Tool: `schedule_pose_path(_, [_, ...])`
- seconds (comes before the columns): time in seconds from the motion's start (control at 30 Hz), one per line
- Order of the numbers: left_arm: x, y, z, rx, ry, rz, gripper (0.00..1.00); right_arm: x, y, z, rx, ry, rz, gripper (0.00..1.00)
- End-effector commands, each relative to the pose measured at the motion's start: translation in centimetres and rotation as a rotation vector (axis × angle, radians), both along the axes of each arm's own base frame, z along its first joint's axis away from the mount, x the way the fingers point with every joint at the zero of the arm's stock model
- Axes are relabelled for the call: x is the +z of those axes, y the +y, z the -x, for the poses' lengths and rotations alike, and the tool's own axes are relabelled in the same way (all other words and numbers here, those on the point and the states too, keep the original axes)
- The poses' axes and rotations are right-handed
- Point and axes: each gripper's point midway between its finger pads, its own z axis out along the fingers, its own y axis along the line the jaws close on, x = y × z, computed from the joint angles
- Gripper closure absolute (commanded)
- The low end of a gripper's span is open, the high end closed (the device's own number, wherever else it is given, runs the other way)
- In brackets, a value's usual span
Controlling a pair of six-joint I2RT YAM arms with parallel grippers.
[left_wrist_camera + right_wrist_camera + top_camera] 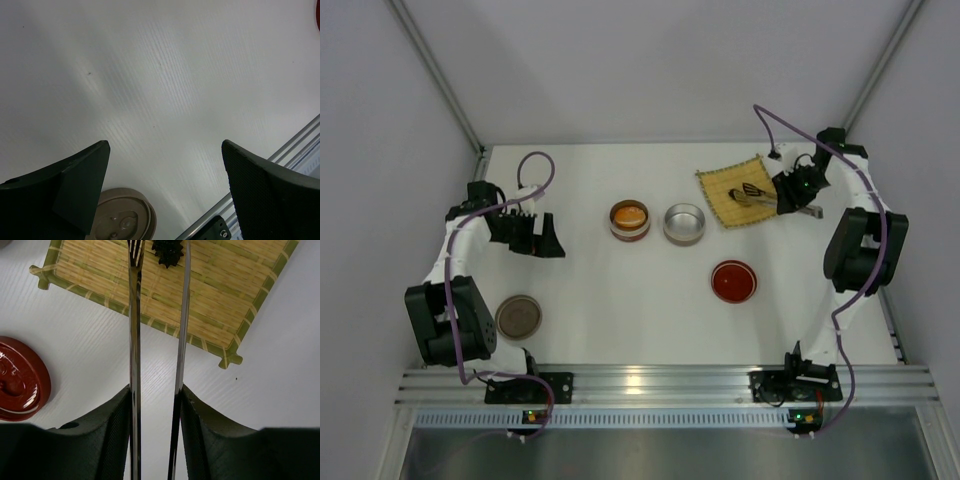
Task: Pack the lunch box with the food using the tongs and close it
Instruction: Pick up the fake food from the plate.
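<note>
Left side of table [610,320]: left gripper [165,145], jaws spread wide, empty; brown lid [518,316] by near edge. Centre: orange bun [629,213] in round tier [629,234], steel tier [684,223] beside. Far-right corner: mat [220,295] carrying dark piece [168,252], between tips of tongs [134,340] clamped in right gripper [156,388]

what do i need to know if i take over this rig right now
left gripper: open, empty, above the table near the brown lid.
right gripper: shut on the tongs, tips either side of the dark piece lying on the mat.
done: orange bun sits in the brown-rimmed container.
left: tong the dark piece into the box (silver container is empty), then close it; the red lid and brown lid are off.
</note>
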Motion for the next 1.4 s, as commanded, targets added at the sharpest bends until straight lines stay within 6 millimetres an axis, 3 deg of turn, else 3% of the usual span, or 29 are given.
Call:
schedule_pose_path(0.0, [1.2, -0.2, -1.0, -0.013, -0.040, 0.028, 0.02, 1.3, -0.1, -0.5, 0.028, -0.024, -0.026, 0.61])
schedule_pose_path(0.1, [1.4, -0.3, -1.0, -0.012, -0.037, 0.031, 0.02, 1.2, 0.0, -0.2, 0.037, -0.007, -0.031, 0.64])
schedule_pose_path(0.33, [1.6, -0.1, -1.0, -0.003, -0.039, 0.024, 0.02, 2.2, 0.2, 0.4, 0.045, -0.009, -0.032, 0.80])
schedule_pose_path(0.63, [2.0, -0.3, -1.0, -0.002, -0.051, 0.034, 0.02, 8.7, 1.8, 2.4, 0.073, -0.085, -0.087, 0.85])
schedule_pose_path(0.77, [2.2, -0.5, -0.9, -0.003, -0.054, 0.042, 0.02, 10.6, 3.6, 4.3, 0.109, -0.102, -0.114, 0.85])
schedule_pose_path(0.87, [2.2, -0.4, -0.8, -0.001, -0.056, 0.040, 0.02, 10.6, 5.6, 5.7, 0.147, -0.083, -0.135, 0.85])
schedule_pose_path(1.0, [2.4, -0.5, -0.7, -0.004, -0.062, 0.040, 0.02, 11.5, 9.4, 7.7, 0.214, -0.095, -0.150, 0.85])
schedule_pose_path(1.1, [2.4, -0.4, -0.7, -0.003, -0.063, 0.037, 0.02, 11.6, 12.2, 8.6, 0.262, -0.092, -0.163, 0.85])
schedule_pose_path(1.2, [2.3, -0.5, -0.5, -0.004, -0.060, 0.043, 0.02, 11.0, 13.8, 8.8, 0.287, -0.085, -0.156, 0.84])
schedule_pose_path(1.37, [1.8, -0.5, -0.1, 0.001, -0.051, 0.040, 0.02, 9.6, 15.2, 8.7, 0.298, -0.065, -0.142, 0.84])
